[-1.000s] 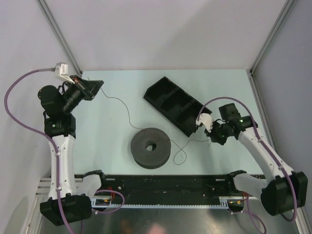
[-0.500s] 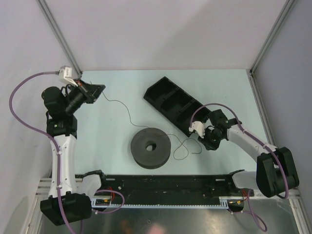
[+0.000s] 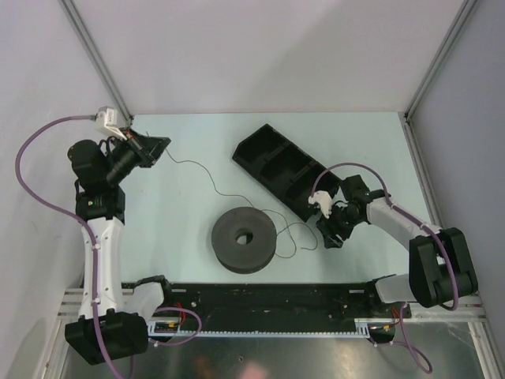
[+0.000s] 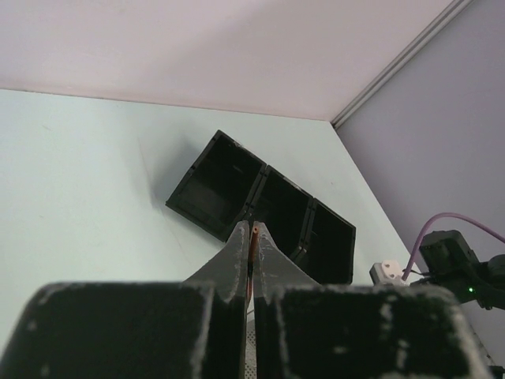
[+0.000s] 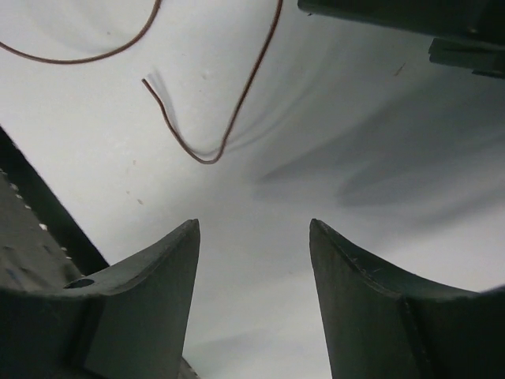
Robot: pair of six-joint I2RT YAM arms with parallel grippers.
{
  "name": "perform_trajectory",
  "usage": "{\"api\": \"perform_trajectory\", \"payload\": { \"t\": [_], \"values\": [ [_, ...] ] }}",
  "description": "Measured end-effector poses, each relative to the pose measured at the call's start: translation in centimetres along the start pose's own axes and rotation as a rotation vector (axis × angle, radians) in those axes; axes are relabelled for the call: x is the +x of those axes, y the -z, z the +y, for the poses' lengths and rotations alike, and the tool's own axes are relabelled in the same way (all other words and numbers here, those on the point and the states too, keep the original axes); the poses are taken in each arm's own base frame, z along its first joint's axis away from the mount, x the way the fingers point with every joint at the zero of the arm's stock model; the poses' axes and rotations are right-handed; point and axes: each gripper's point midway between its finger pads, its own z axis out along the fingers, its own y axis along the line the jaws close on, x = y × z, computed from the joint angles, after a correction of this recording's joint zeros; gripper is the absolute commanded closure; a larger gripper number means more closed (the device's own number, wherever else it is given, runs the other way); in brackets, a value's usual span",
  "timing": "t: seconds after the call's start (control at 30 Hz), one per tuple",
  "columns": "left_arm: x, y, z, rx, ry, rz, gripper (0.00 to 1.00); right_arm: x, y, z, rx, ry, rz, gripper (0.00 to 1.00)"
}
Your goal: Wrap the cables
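The cable is a thin dark wire. It runs from my left gripper across the table, past the dark grey spool, and loops to its free end on the right. In the left wrist view my left gripper is shut on the cable's reddish end. My right gripper sits low over the table just right of the loop. Its jaws stand open with nothing between them. The cable's curled end lies on the table just ahead of them, apart from both fingers.
A black three-compartment tray lies diagonally at the back right, close behind my right gripper; the left wrist view shows it too. The black base rail runs along the near edge. Walls enclose the table on the left, back and right.
My right gripper has opened and let go of the cable, moving left and nearer as it did. The cable's loop has slackened towards the spool. The left gripper stayed almost still, still shut.
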Motion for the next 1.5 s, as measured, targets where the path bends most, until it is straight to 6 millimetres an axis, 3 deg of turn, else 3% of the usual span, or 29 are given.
{"api": "perform_trajectory", "payload": {
  "t": [0.23, 0.5, 1.1, 1.4, 1.5],
  "values": [
    [0.0, 0.0, 0.1, -0.001, -0.006, 0.001, 1.0, -1.3, 0.0, 1.4, -0.069, -0.132, -0.072, 0.36],
    [0.2, 0.0, 0.2, -0.003, -0.003, 0.003, 1.0, -3.3, -0.8, 1.4, -0.091, -0.232, -0.112, 0.39],
    [0.1, 0.0, 0.3, -0.012, -0.003, -0.001, 1.0, -4.4, -3.7, 1.5, -0.008, -0.31, -0.025, 0.48],
    [0.1, -0.2, 0.6, -0.02, 0.001, 0.0, 1.0, -5.4, -4.4, 1.4, 0.075, -0.305, -0.029, 0.58],
    [0.2, -0.2, 0.7, -0.022, 0.004, 0.002, 1.0, -5.7, -4.7, 1.8, 0.087, -0.279, -0.023, 0.68]
  ]
}}
